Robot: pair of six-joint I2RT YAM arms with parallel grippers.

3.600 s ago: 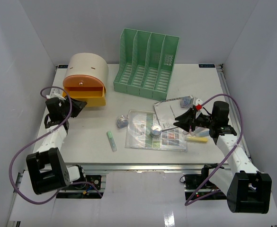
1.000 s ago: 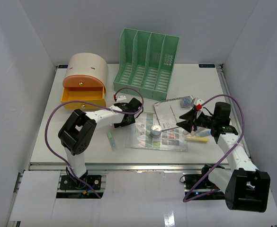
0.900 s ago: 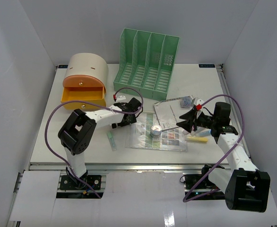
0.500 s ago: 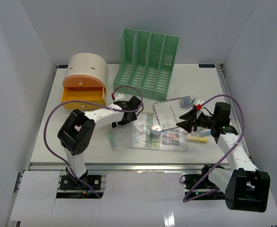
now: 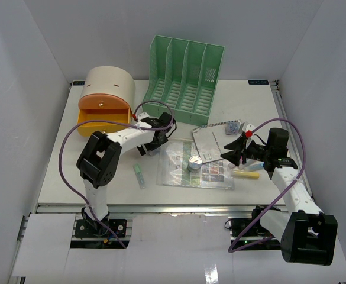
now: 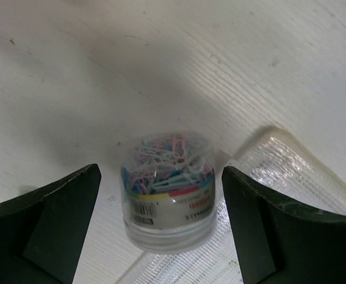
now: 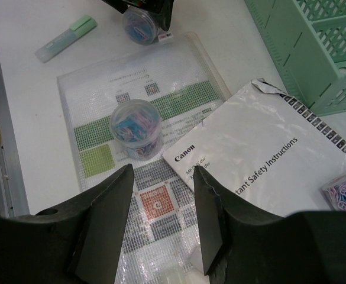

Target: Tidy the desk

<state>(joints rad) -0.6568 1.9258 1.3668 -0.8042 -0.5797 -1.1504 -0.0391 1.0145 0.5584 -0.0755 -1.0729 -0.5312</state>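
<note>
The desk (image 5: 243, 100) is a white tabletop strewn with stationery. My left gripper (image 6: 161, 173) is open around a clear jar of coloured paper clips (image 6: 167, 195), with a gap showing on each side of the jar. From above, that gripper (image 5: 152, 144) sits at the left corner of a plastic sleeve (image 5: 211, 177). The right wrist view also shows this jar (image 7: 142, 23) under the left fingers. My right gripper (image 7: 164, 173) hangs open over the sleeve (image 7: 102, 160), nothing between its fingers. A second clip jar (image 7: 136, 127) stands on the sleeve.
A Canon booklet (image 7: 261, 154) overlaps the sleeve, with a clip box (image 5: 235, 127) beyond it. A green highlighter (image 5: 139, 176) lies front left, a yellow one (image 5: 243, 173) under the right arm. The drawer box (image 5: 106, 89) has its orange drawer (image 5: 102, 123) open; the green file rack (image 5: 184, 77) stands behind.
The left arm swung from beside the drawer box over to the clip jar, then in the last second drew slightly back and left. The right arm has stayed still.
</note>
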